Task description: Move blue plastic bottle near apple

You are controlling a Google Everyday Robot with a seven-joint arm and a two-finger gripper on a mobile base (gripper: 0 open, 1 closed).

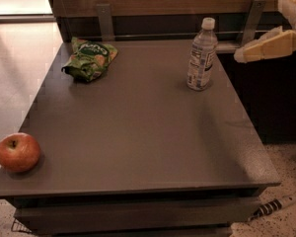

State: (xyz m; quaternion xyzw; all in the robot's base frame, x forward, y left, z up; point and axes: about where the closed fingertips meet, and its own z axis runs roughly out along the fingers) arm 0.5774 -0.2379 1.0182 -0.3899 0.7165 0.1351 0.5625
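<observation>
The blue plastic bottle (202,54), clear with a white cap and a white-and-blue label, stands upright at the back right of the dark table (138,132). The red apple (18,152) sits at the table's front left corner, far from the bottle. My gripper (259,31) hangs in the air at the right edge of the view, just right of the bottle and about level with its upper half. Its cream-coloured fingers (266,46) are spread apart and hold nothing.
A green snack bag (89,58) lies at the back left of the table. A wooden back panel with two metal brackets (104,21) runs behind the table. Speckled floor and a cable (271,207) show at the lower right.
</observation>
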